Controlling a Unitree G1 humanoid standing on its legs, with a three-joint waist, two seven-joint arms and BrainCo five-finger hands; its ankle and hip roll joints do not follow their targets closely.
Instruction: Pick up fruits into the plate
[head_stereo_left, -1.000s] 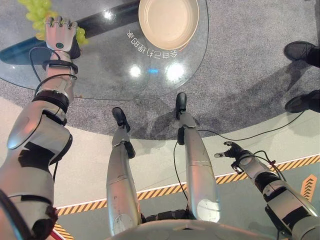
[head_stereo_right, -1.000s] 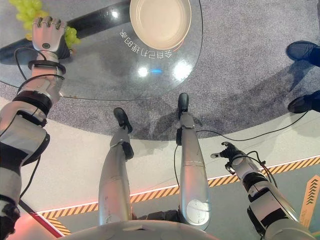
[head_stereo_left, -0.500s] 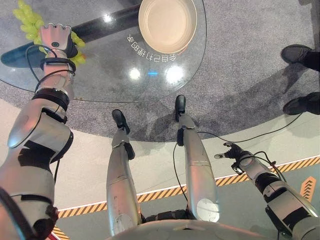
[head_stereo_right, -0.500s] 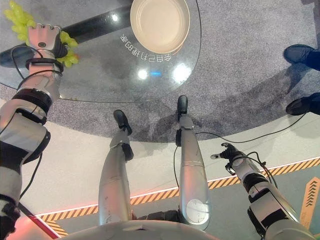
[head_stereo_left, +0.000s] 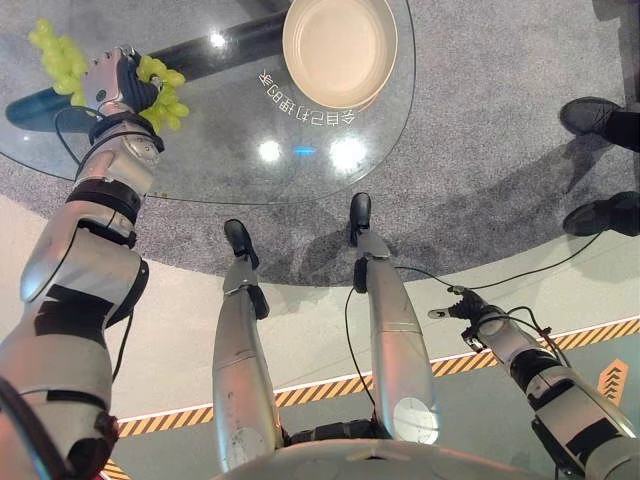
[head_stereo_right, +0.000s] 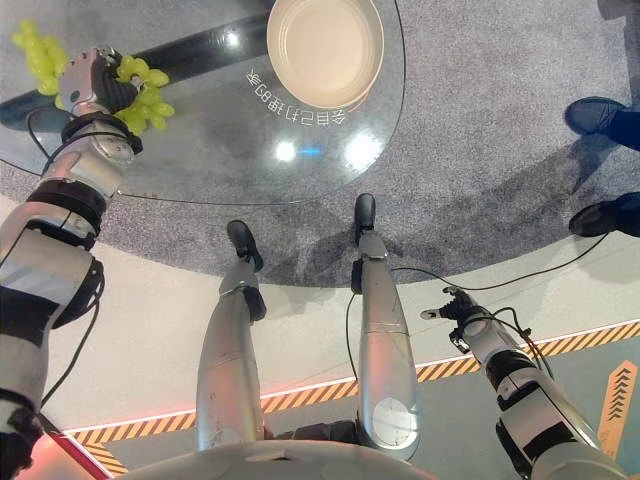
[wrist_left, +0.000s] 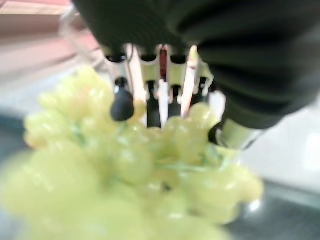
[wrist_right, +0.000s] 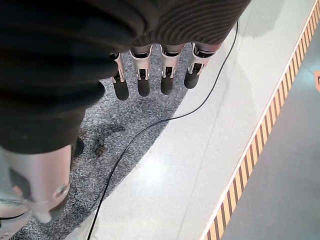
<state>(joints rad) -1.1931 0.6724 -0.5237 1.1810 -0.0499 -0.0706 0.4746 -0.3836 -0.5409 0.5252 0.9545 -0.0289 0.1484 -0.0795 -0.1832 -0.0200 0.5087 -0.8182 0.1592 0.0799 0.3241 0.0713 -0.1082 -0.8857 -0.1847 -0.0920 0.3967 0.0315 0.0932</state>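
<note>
The left hand (head_stereo_left: 113, 82) has its fingers curled round a bunch of green grapes (head_stereo_left: 158, 88), and grapes stick out on both sides of the hand, over the round glass surface (head_stereo_left: 200, 150). The cream plate (head_stereo_left: 340, 48) sits on that surface, well off to the right of the left hand. The right hand (head_stereo_left: 463, 302) hangs low over the floor (wrist_right: 165, 170), fingers straight and holding nothing.

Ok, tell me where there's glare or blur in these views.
Left eye view: bright lamp glare on the glass table below the plate. Left wrist view: grapes heavily out of focus in the left robot hand. Right wrist view: sharp, soft sheen on the floor.
</note>
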